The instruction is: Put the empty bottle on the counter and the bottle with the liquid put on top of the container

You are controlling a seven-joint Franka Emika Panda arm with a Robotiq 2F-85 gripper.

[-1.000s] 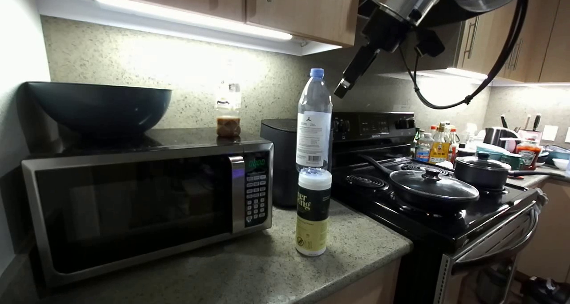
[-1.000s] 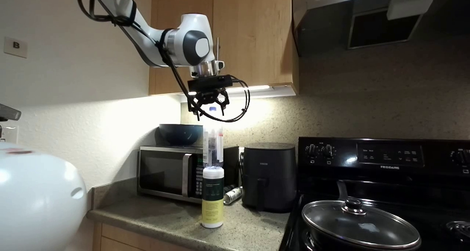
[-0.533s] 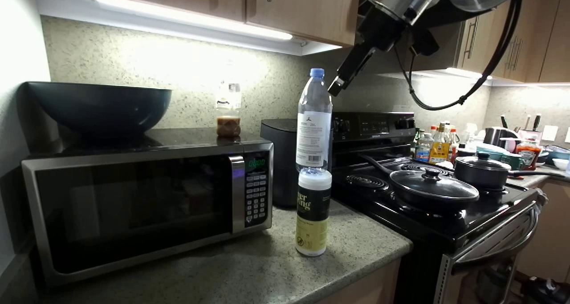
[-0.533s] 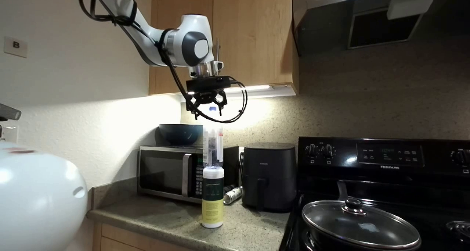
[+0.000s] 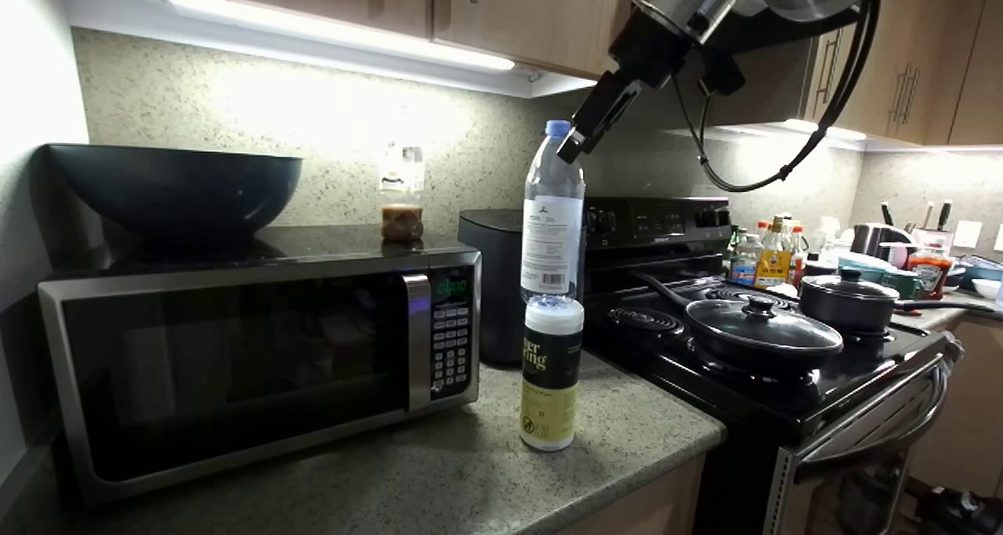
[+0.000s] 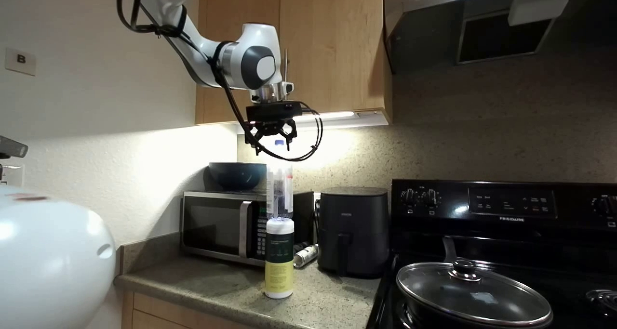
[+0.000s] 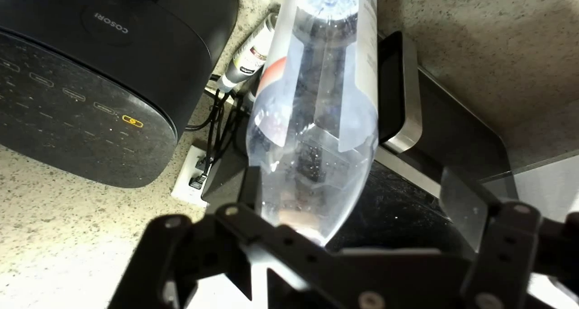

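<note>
On the near counter [image 5: 462, 472], the jar [image 5: 551, 398] is standing upright, and the empty bottle [image 5: 552, 237] is resting upright on top of it. You are hovering the claw [image 6: 273, 150] near that bottle's neck, its jaws standing spread. Farther left, the bottle with brown liquid [image 5: 402, 223] is standing on the microwave [image 5: 251, 363], right of the bowl [image 5: 172, 190].

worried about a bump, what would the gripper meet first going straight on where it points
Probably the empty bottle: in the wrist view its upper part shows between the open jaws, though exact depth is unclear.
</note>
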